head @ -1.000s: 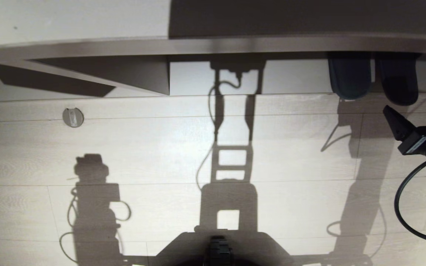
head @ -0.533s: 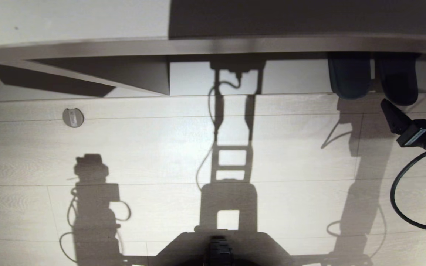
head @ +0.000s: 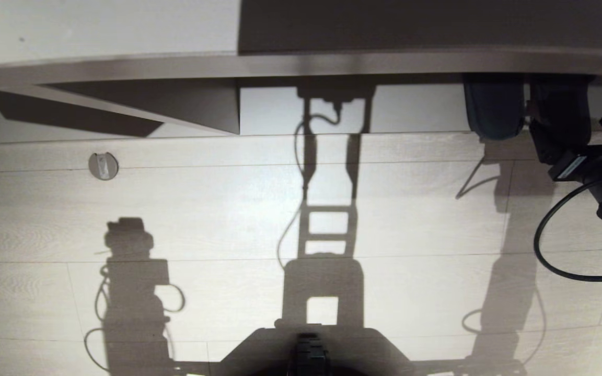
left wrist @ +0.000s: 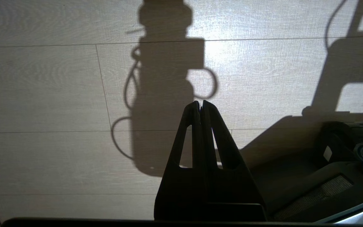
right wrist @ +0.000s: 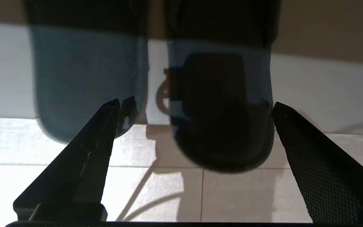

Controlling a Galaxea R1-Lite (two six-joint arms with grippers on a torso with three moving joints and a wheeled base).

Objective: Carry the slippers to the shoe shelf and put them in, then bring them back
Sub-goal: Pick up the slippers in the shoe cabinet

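Right gripper [right wrist: 194, 107], spread wide, straddles one of the slippers [right wrist: 222, 107]; wrist and head views show both fingertips.

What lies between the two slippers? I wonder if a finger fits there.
Only a narrow bare strip of shelf floor separates the slippers; the right wrist view shows it. The right gripper is open around the right-hand slipper.
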